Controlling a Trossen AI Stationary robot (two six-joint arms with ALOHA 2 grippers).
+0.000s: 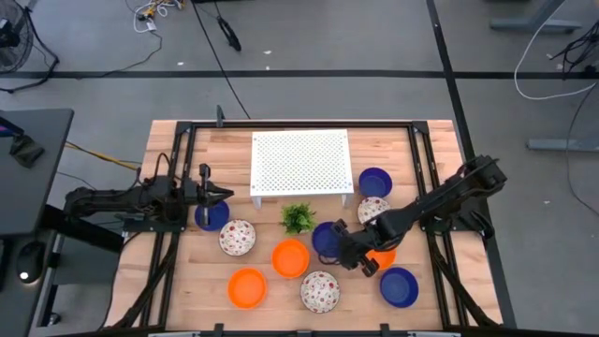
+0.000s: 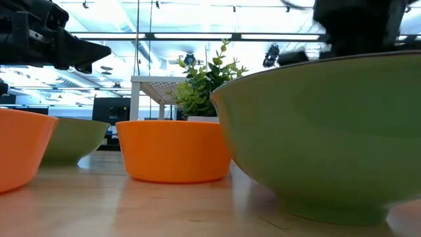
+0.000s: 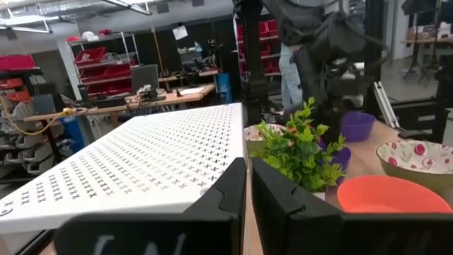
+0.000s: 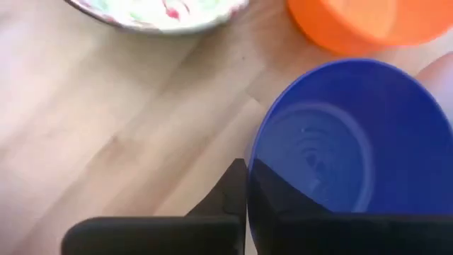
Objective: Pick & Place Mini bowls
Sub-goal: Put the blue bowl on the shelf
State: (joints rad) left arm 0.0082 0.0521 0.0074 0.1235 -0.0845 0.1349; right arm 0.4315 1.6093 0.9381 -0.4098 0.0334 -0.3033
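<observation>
1. Left gripper (image 1: 225, 194), fingers together and empty, hangs over a blue bowl (image 1: 211, 216) at the table's (image 1: 159, 281) 9 o'clock.
2. Rack (image 1: 300, 162) at 12 o'clock; no writing readable on it.
3. Right gripper (image 1: 343, 245) is clamped on the rim of a blue bowl (image 1: 327, 238), 5 o'clock of the plant (image 1: 298, 217).

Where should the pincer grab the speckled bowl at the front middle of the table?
Probably the rim of the speckled bowl, from straight above, one finger inside. It sits upright and open, with bare wood on its near side.
</observation>
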